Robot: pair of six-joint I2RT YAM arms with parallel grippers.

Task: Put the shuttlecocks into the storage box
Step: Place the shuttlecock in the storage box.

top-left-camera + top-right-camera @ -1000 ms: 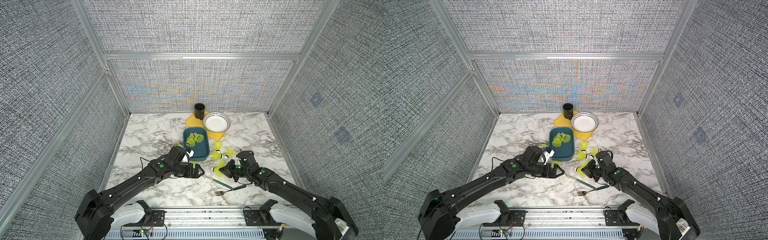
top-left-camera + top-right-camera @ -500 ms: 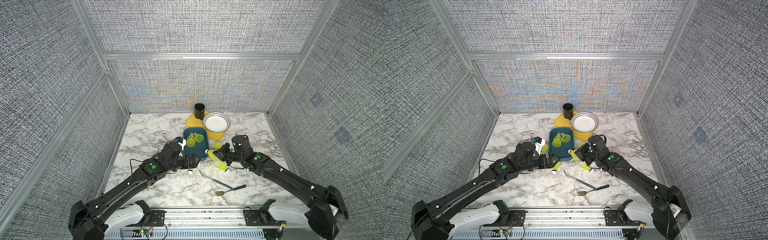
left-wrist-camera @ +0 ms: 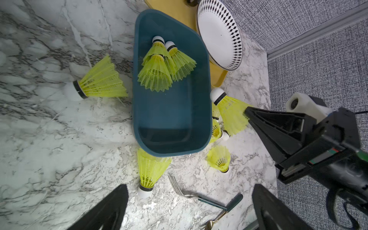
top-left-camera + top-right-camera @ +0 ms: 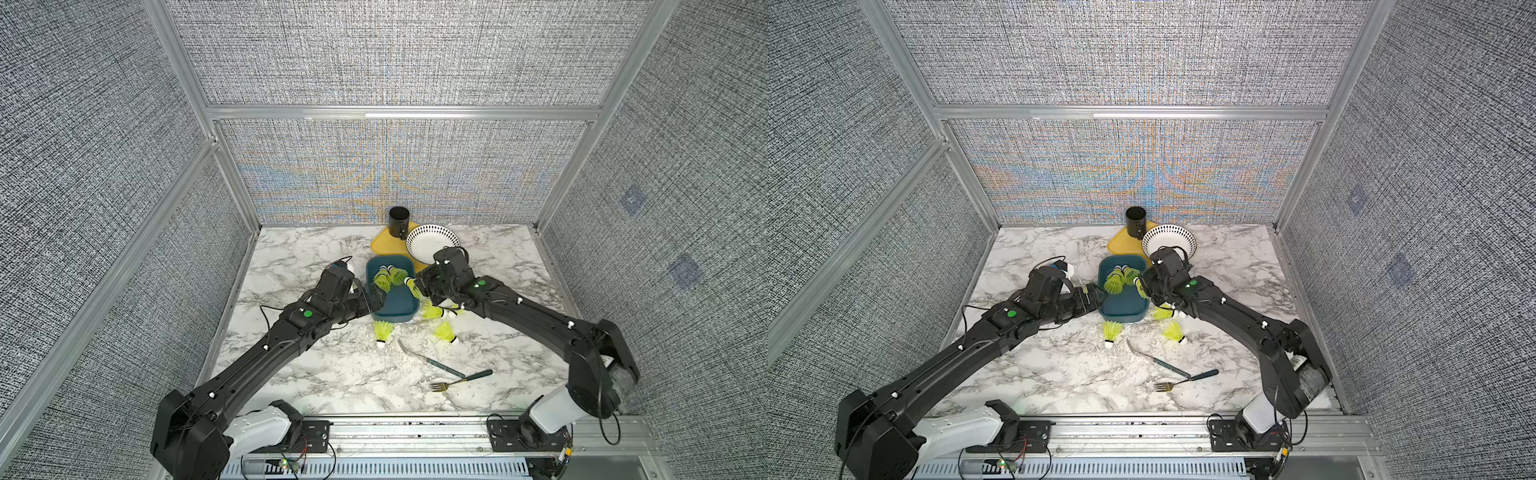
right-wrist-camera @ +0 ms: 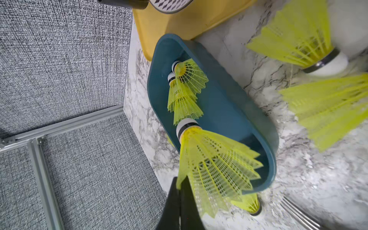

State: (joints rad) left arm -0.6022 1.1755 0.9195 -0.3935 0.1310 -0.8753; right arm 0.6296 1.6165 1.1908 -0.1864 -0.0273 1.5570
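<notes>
The teal storage box (image 4: 395, 309) (image 4: 1125, 309) (image 3: 171, 111) (image 5: 229, 111) holds three yellow-green shuttlecocks (image 4: 388, 276) (image 3: 159, 67). My right gripper (image 4: 420, 287) (image 5: 180, 180) is shut on the skirt edge of another shuttlecock (image 5: 215, 165) (image 3: 231, 111), held tip-first over the box's right rim. My left gripper (image 4: 376, 298) (image 3: 190, 187) is open and empty at the box's left front corner. Loose shuttlecocks lie on the marble: one in front of the box (image 4: 383, 330), four to its right (image 4: 445, 332) (image 4: 434, 311), and one to its left (image 3: 99, 81).
Two forks (image 4: 428, 359) (image 4: 459, 380) lie on the marble in front of the box. Behind the box sit a yellow tray (image 4: 384, 246), a white bowl with a black-patterned rim (image 4: 432, 245) and a black cup (image 4: 399, 220). Grey walls enclose the table.
My right gripper lifted a shuttlecock from the marble at the front right and carried it back to the box's right rim. My open left gripper moved back from the shuttlecock in front of the box.
</notes>
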